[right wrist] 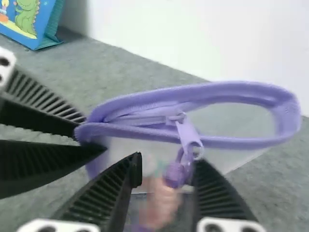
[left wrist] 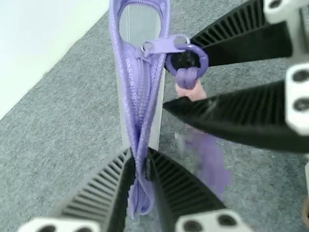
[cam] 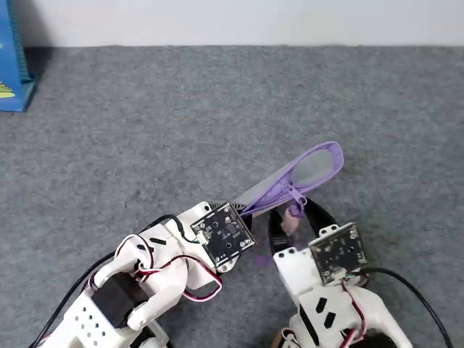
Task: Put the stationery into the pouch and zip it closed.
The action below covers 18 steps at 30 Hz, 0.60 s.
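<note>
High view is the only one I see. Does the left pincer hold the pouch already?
Observer: Yes, the left wrist view shows the left pincer shut on the pouch at its zipped end.
Operator: How far is it closed?
Observer: The slider sits about midway; beyond it the pouch gapes open.
Operator: And on the other side?
Observer: A purple ring hangs from the slider, right at the right pincer.

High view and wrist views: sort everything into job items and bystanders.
Job: purple pouch; zipper pull; left gripper, clamped on the pouch's end; right gripper, at the pull.
Bystanders: blue dinosaur-print box, far corner; grey carpeted tabletop.
</note>
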Available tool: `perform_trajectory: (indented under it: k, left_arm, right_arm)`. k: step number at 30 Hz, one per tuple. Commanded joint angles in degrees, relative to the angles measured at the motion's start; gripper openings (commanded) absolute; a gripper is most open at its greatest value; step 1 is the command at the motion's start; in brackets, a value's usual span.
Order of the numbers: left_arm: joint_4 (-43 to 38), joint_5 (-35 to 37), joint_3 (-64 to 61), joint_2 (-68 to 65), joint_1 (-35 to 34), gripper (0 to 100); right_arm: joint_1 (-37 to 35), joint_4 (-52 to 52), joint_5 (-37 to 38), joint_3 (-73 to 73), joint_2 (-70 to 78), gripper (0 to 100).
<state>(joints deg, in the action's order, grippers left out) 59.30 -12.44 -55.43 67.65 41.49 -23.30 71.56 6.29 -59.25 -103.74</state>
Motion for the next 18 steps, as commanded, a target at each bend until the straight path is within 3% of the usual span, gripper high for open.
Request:
perform_trajectory:
  k: [1,11,18]
  left_arm:
    - [0.97,0.53,-0.40,-0.18,-0.62,1]
    - [0.97,0.53,-0.40,-0.18,-0.62,1]
    - [1.76,0.53,-0.40,-0.18,-0.62,1]
  right_arm:
    - [4.09,-1.45,2.90,0.53,0.04,1.8]
    - [16.04,-1.98,11.69,0.97,-0.04,0.8]
    - [27.38,-9.36,15.82,0.62,0.66,0.8]
